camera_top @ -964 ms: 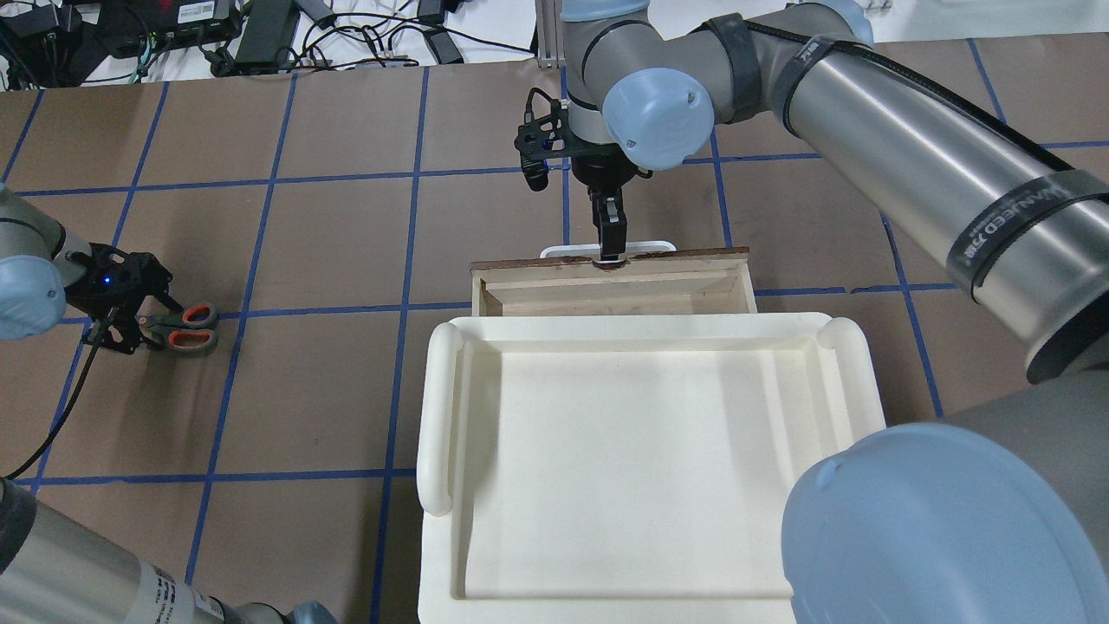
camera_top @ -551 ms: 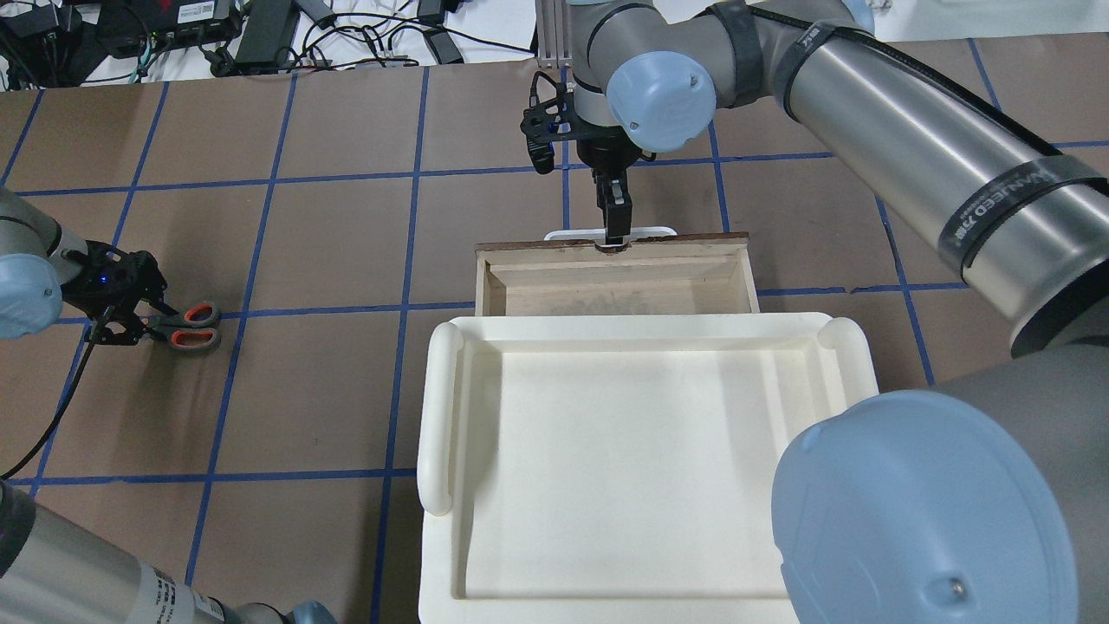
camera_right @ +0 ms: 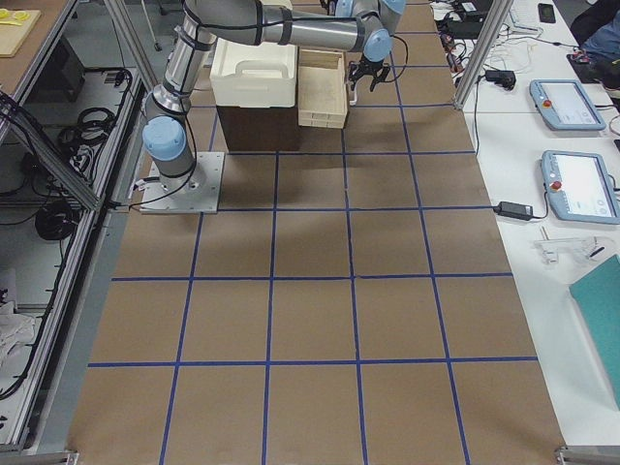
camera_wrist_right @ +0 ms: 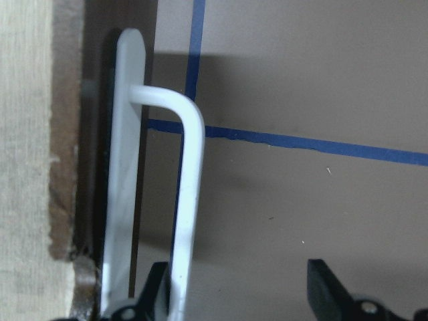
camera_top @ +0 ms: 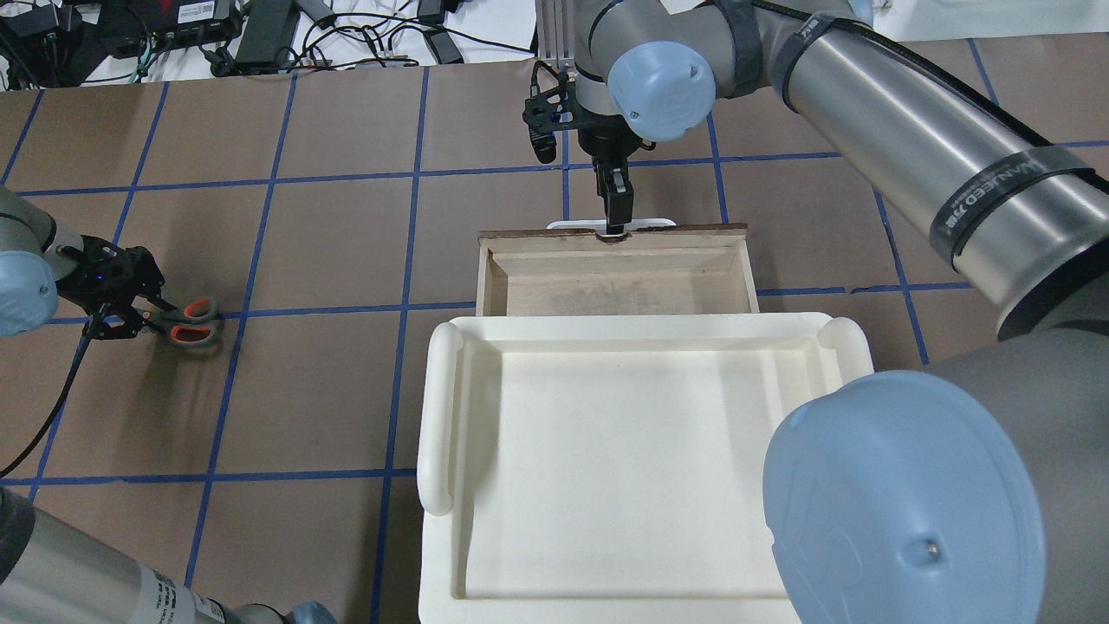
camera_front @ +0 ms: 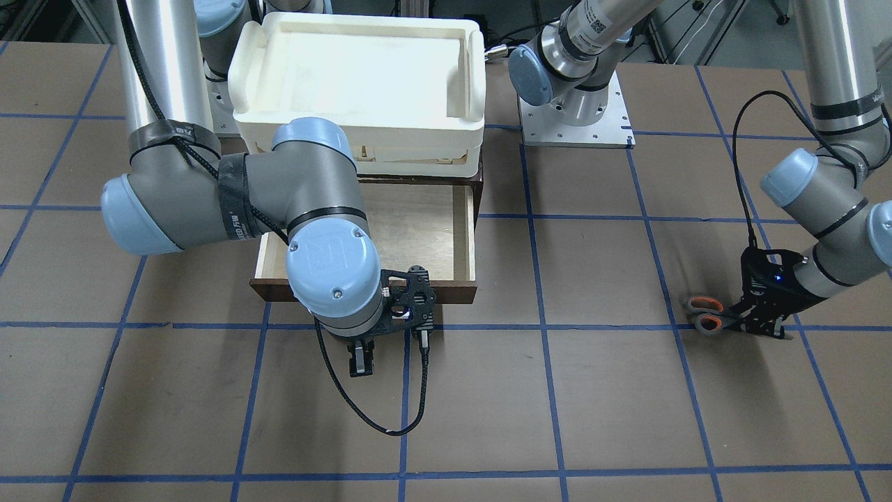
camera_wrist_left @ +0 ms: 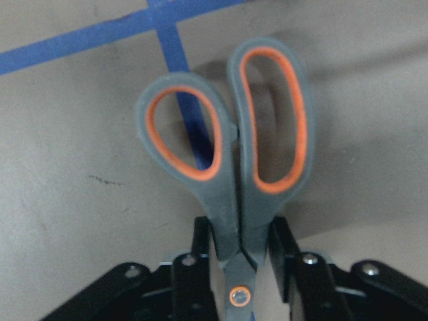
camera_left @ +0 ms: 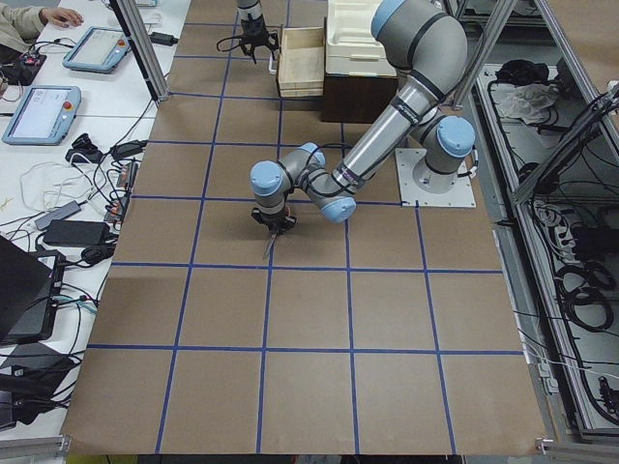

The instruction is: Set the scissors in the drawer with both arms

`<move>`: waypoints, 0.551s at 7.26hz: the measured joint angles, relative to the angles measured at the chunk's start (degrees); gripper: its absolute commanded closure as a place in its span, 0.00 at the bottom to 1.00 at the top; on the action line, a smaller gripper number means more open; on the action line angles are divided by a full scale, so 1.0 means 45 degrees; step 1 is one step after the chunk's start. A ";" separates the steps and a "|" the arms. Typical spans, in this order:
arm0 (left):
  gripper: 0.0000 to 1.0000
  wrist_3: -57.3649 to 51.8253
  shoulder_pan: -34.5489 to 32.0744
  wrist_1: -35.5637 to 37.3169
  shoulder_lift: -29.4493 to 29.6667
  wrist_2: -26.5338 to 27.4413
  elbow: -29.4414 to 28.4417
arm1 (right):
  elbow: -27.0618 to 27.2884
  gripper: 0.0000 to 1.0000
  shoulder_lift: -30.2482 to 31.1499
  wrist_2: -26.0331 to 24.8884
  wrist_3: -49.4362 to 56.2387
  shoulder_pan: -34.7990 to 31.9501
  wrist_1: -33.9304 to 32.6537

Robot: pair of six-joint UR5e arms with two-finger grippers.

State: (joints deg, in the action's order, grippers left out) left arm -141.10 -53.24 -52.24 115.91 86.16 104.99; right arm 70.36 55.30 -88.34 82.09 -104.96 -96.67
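Left gripper (camera_wrist_left: 241, 244) pinches the scissors (camera_top: 186, 321) near their pivot, low at the table (camera_top: 329, 243), well apart from the pulled-out drawer (camera_top: 489, 282), likely for carrying across, while right gripper (camera_wrist_right: 241, 289) stands spread around its white handle (camera_wrist_right: 190, 174).

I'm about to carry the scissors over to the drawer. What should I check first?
1. Grip: left gripper shut on the scissors near their pivot: ok.
2. Blades: scissors handles together: ok.
3. Scissors lifted yet: cannot tell.
4. The drawer is open, pale interior showing: ok.
5. Drawer's rear, under the white tray: cannot tell.
6. The right gripper, open astride the drawer handle, sits outside the interior: ok.
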 measured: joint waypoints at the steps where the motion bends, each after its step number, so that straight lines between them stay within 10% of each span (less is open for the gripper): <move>1: 0.80 -0.0008 -0.0022 -0.0031 -0.0124 -0.0041 -0.0005 | -0.0127 0.24 -0.0089 0.0002 0.0012 0.0003 -0.0001; 4: 0.86 0.0206 -0.0170 -0.0240 -0.0771 -0.0344 -0.0135 | -0.0312 0.22 -0.0179 0.0003 0.0118 0.0005 -0.0016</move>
State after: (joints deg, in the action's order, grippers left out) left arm -140.17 -54.00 -53.32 112.44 84.61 104.38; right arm 68.96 54.50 -88.33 82.62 -104.94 -96.74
